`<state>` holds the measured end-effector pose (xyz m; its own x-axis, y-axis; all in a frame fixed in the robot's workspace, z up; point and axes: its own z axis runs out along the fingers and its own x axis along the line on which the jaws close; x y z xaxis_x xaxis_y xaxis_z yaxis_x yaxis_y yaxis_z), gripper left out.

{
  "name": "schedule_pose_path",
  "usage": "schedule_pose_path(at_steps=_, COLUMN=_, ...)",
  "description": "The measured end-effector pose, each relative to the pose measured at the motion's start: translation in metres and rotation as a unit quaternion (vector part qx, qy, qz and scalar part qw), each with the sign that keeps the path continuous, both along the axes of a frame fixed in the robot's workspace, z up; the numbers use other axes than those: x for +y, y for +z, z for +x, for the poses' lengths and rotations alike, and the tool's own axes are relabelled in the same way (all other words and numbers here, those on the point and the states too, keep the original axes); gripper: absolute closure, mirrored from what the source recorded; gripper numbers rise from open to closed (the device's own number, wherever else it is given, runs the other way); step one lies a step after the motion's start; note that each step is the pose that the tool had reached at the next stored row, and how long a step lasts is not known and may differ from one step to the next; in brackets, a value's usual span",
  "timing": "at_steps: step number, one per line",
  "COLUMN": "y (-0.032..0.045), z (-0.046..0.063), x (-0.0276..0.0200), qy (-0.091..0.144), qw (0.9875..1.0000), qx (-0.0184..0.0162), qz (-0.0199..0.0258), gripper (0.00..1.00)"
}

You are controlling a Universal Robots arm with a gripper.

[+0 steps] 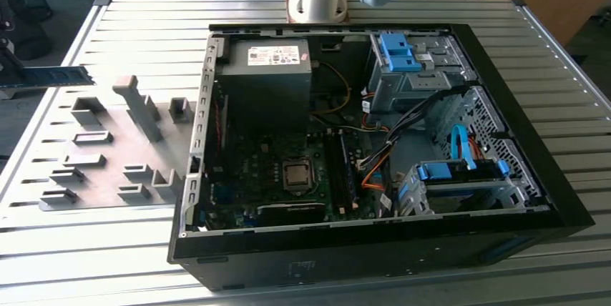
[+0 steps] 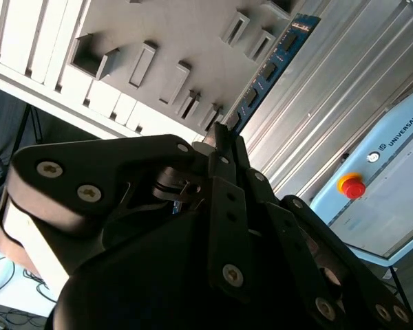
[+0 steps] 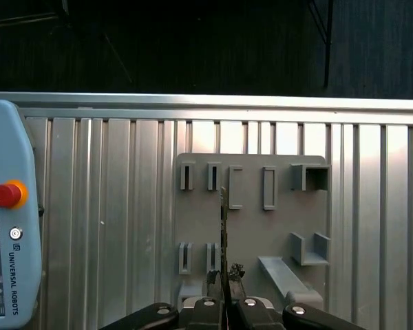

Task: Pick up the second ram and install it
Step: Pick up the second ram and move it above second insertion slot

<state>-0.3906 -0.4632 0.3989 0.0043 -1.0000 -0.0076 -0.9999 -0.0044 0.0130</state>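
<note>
Ribbed metal tabletop (image 1: 143, 20) carries an open black computer case (image 1: 382, 257) from its middle toward the exterior view's right edge, a flat grey fixture plate (image 1: 100, 177) with raised slot holders just beside the case toward the left edge, and a light-blue pendant (image 3: 7, 275) with a red button, apart from the plate.

Second ram (image 2: 268, 69): blue board with a row of dark chips (image 2: 287, 42).
Gripper (image 2: 224, 136): black throughout, with pale metallic screw heads (image 2: 233, 275).
Fixture plate (image 3: 251, 227): plain matt grey.
Table (image 1: 96, 263): silver, ribbed in parallel slats.
Computer case (image 1: 382, 252): black shell. Blue clips (image 1: 396, 52) on the drive bays and an orange cable (image 1: 374, 177) inside (the motherboard (image 1: 243, 170) reads dark green).
Pendant (image 3: 7, 275): light blue, with a red button (image 3: 5, 194) on a yellow collar.
</note>
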Motion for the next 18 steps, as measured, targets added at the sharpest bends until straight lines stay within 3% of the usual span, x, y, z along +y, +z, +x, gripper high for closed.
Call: schedule_pose_path(at_steps=18, y=0.0000, z=0.0043, x=0.0000, qy=0.000, qw=1.0000, qx=0.0000, qz=0.0000, gripper=0.86)
